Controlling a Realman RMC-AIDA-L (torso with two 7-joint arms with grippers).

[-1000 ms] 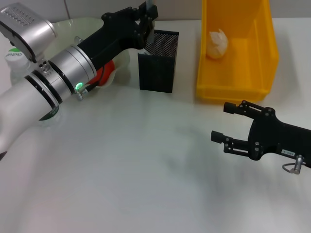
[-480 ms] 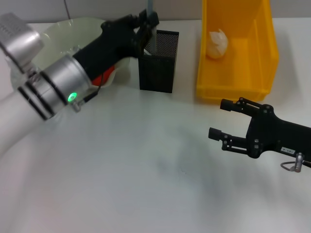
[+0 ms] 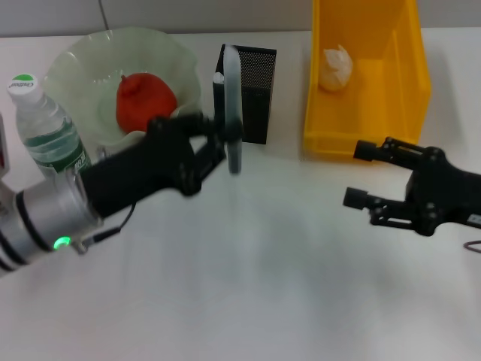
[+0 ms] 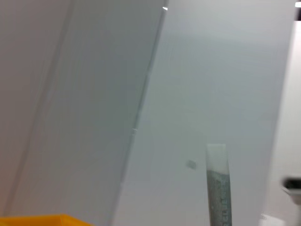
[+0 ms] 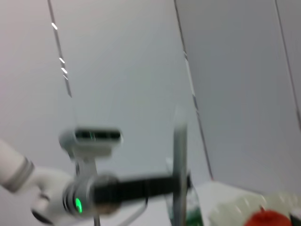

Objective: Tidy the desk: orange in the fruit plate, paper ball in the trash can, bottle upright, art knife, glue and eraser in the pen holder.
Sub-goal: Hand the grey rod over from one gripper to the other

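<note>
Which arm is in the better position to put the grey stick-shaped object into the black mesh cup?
The left. The left gripper already holds the upright grey stick-shaped object just in front of the square black mesh pen holder. The right gripper is open and empty, near the yellow plastic bin.

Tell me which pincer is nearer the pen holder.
Left. The left pincer holds a grey stick just in front of the pen holder; the right pincer hovers open farther off, in front of the trash can.
</note>
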